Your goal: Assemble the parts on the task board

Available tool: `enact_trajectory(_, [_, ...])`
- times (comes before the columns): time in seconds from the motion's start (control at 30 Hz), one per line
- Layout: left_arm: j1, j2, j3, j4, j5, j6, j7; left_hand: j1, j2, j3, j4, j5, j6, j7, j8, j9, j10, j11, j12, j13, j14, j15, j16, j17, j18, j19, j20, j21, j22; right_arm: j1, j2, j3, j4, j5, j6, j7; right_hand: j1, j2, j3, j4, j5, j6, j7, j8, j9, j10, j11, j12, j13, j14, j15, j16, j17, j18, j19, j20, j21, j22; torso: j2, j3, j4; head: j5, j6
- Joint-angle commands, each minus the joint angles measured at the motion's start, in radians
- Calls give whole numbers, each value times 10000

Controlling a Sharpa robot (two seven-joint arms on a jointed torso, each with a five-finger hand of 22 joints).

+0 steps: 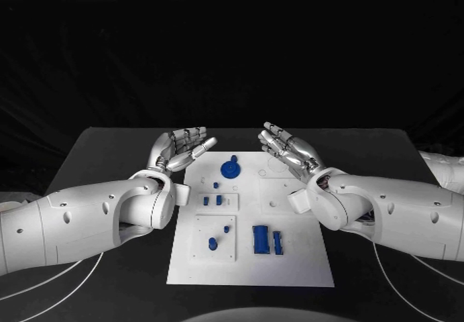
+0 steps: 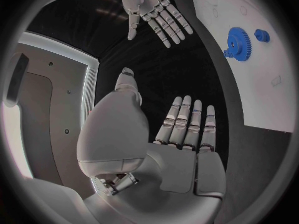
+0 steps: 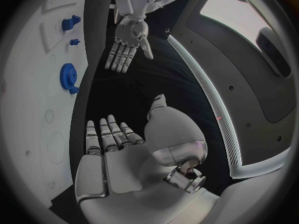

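**Both hands spread and empty over far end of task board**

Black counter (image 1: 106, 144) against a dark backdrop, white task board (image 1: 290, 265) lying in the middle of it, long side running away from the robot.

Left hand (image 1: 182, 151) hovers above the board's far left corner, palm turned inward, fingers straight and apart, holding nothing. Right hand (image 1: 288, 151) mirrors it at the far right corner, palm facing the left one, fingers also apart, nothing in it. The two hands are well apart, with the gear between them lower on the board. Neither touches the board or any part.

Parts on the board, all blue: a round gear (image 1: 230, 168) near the far end with a small piece (image 1: 262, 173) just beside it; two short pegs (image 1: 212, 200) standing in the raised middle plate; two small pieces (image 1: 218, 237) on the nearer raised plate; two blocks lying (image 1: 268, 241) side by side to the right of that plate.

Left wrist view: own hand (image 2: 181, 134) flat and spread, right hand (image 2: 152, 12) across from it, gear (image 2: 237, 42) on the board edge. Right wrist view: same, own hand (image 3: 118, 149) spread, left hand (image 3: 127, 42) opposite, gear (image 3: 67, 76) visible.
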Motion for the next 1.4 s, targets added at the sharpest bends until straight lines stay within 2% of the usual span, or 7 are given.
enact_trajectory(0.03, [-13, 3, 23, 0, -24, -17, -25, -3844, 776, 585, -940, -741, -2419, -585, -651, -647, -2499, -461, -617, -632, -1420, -405, -1122, -935, -517, -1116, -729, -499, -1721, -10, -5, 13, 1, 0, -21, -20, -3819, -646, 1010, -1023, -495, -572, -358, -508, -557, -484, -522, -815, -1132, -652, -961, -472, -694, -505, -470, -655, -164, -691, -12, 3, 1, -7, -4])
enact_trajectory(0.13, [-152, 7, 204, 30, 16, -73, -140, -4673, 924, 720, -1137, -903, -2931, -708, -651, -647, -3028, -555, -617, -632, -1727, -488, -1365, -1133, -529, -1343, -906, -499, -2099, -97, -12, 122, 14, 85, -202, -8, -6261, -1765, 1660, -1672, -495, -572, -358, -508, -1441, -1233, -1359, -1329, -1843, -652, -961, -1216, -1792, -1318, -470, -1675, -164, -1787, -103, 0, -8, -11, 86])
enact_trajectory(0.23, [-495, 16, 650, 104, 114, -211, -423, -5717, 1156, 893, -1388, -1116, -3585, -871, -651, -647, -3699, -684, -617, -632, -2106, -1281, -1674, -1387, -690, -1631, -1109, -499, -2553, -310, -30, 389, 45, 297, -649, 21, -8003, -1765, 2636, -2678, -495, -572, -358, -508, -1441, -1233, -1359, -2122, -2932, -652, -961, -1216, -1792, -1318, -470, -1675, -164, -1787, -326, -5, -29, -21, 309])
enact_trajectory(0.57, [-1626, 44, 2123, 347, 438, -667, -1356, -7886, 1622, 1960, -1907, -1555, -4937, -1893, -651, -647, -5091, -1490, -617, -632, -2876, -1281, -2322, -1910, -905, -2214, -1528, -499, -3495, -1332, -114, 1671, 193, 1309, -2791, 160, -9818, -1765, 2636, -2678, -495, -572, -358, -508, -1441, -1233, -1359, -2122, -2932, -652, -961, -1216, -1792, -1318, -470, -1675, -164, -1787, -1372, -30, -127, -68, 1350])
enact_trajectory(0.8, [-1692, 46, 2209, 361, 457, -694, -1411, -8949, 1847, 1960, -2203, -2460, -5591, -1893, -651, -647, -5779, -1490, -617, -632, -3269, -1281, -2637, -2168, -1015, -2547, -2328, -499, -3955, -1655, -141, 2077, 240, 1630, -3468, 204, -9818, -1765, 2636, -2678, -495, -572, -358, -508, -1441, -1233, -1359, -2122, -2932, -652, -961, -1216, -1792, -1318, -470, -1675, -164, -1787, -1676, -37, -155, -81, 1652])
enact_trajectory(0.83, [-1692, 46, 2209, 361, 457, -694, -1411, -9177, 2561, 1960, -2267, -2460, -5730, -1893, -651, -647, -5926, -1490, -617, -632, -3337, -1281, -2702, -2222, -1719, -2599, -2328, -499, -4055, -1661, -142, 2084, 241, 1635, -3481, 205, -9818, -1765, 2636, -2678, -495, -572, -358, -508, -1441, -1233, -1359, -2122, -2932, -652, -961, -1216, -1792, -1318, -470, -1675, -164, -1787, -1678, -37, -155, -81, 1654])
enact_trajectory(1.4, [-1692, 46, 2209, 361, 457, -694, -1411, -10759, 2561, 1960, -3029, -2460, -6726, -1893, -651, -647, -6946, -1490, -617, -632, -4500, -1281, -3645, -2989, -1719, -3490, -2328, -499, -5431, -1661, -142, 2084, 241, 1635, -3481, 205, -9818, -1765, 2636, -2678, -495, -572, -358, -508, -1441, -1233, -1359, -2122, -2932, -652, -961, -1216, -1792, -1318, -470, -1675, -164, -1787, -1678, -37, -155, -81, 1654])
